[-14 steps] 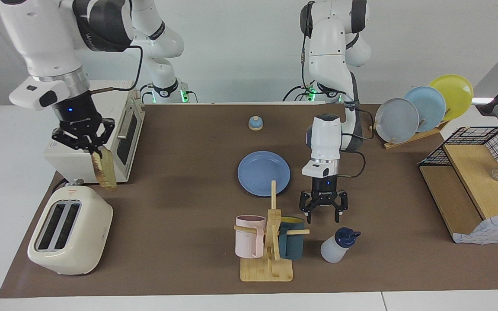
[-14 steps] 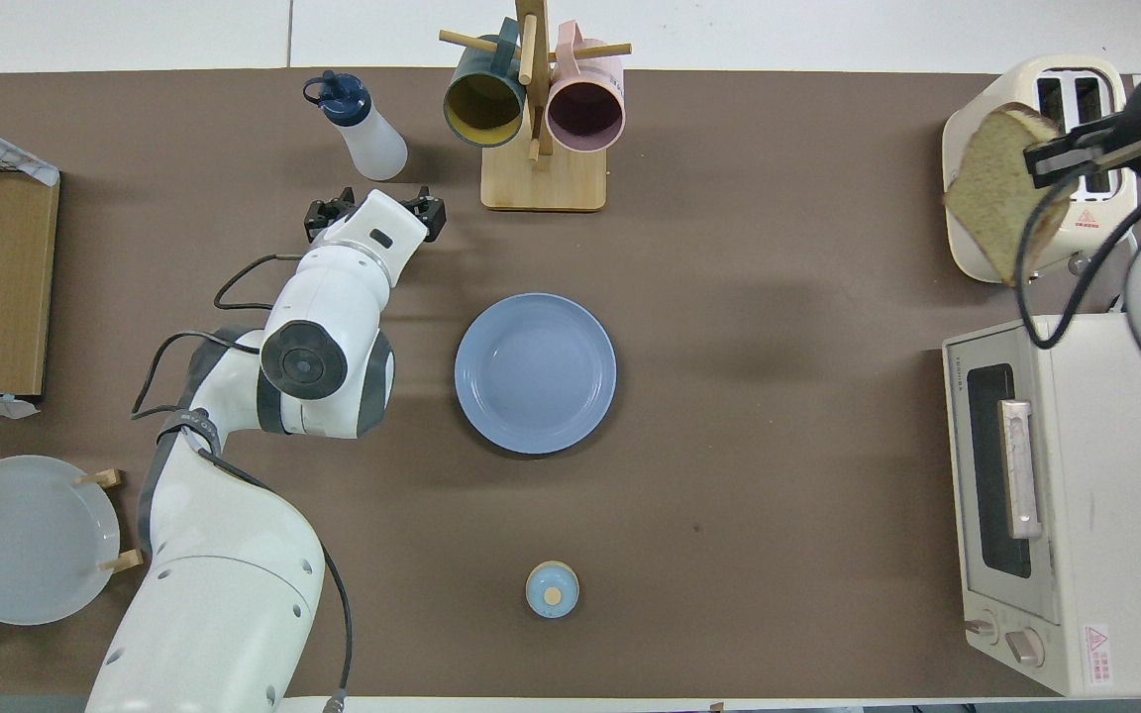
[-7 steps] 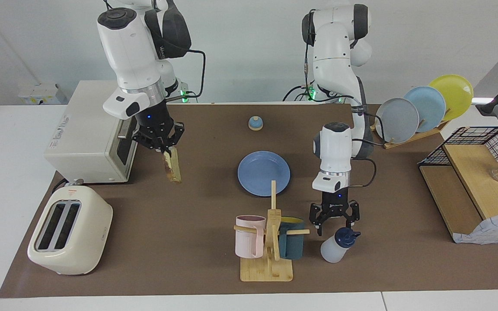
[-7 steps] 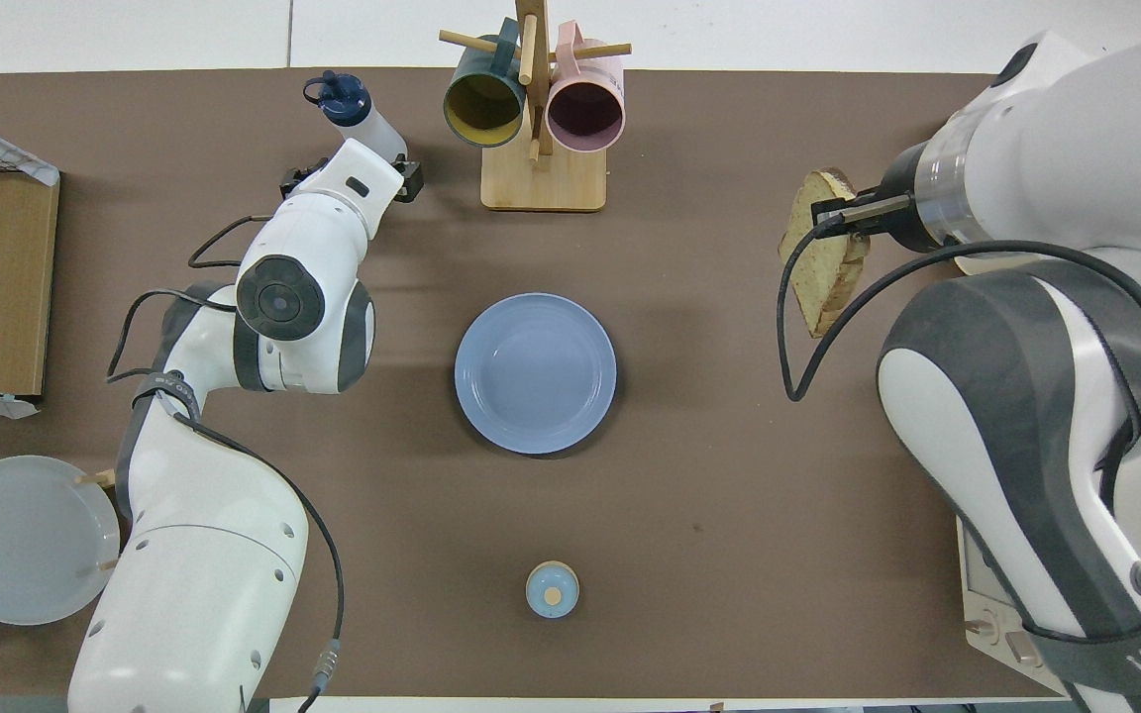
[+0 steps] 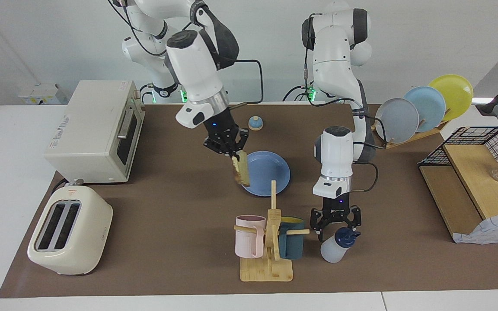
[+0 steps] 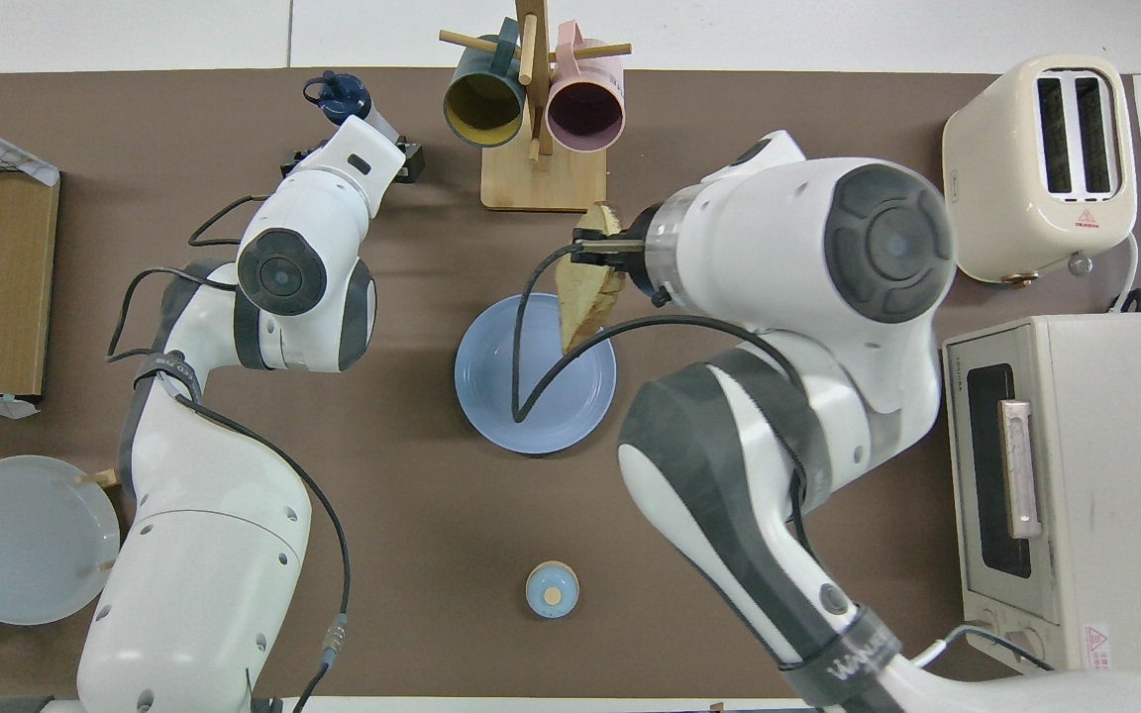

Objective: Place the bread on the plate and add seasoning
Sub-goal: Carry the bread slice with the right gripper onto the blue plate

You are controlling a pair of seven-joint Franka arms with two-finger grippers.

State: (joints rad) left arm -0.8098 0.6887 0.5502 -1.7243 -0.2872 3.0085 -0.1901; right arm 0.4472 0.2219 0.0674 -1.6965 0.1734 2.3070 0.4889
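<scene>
Right gripper [image 5: 230,152] pinches the bread [image 5: 241,170], hanging over the plate [image 5: 270,170] rim. Left gripper [image 5: 335,222], spread, hovers at the seasoning [image 5: 337,246], whose body its arm hides overhead.

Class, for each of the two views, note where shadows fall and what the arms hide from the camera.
Facing view: a soft shadow lines the plate on the mat; the bread, hanging from the right hand, covers part of the plate's rim. Overhead view: the bread and the right arm's cable cross the plate; the left arm hides most of the seasoning.
</scene>
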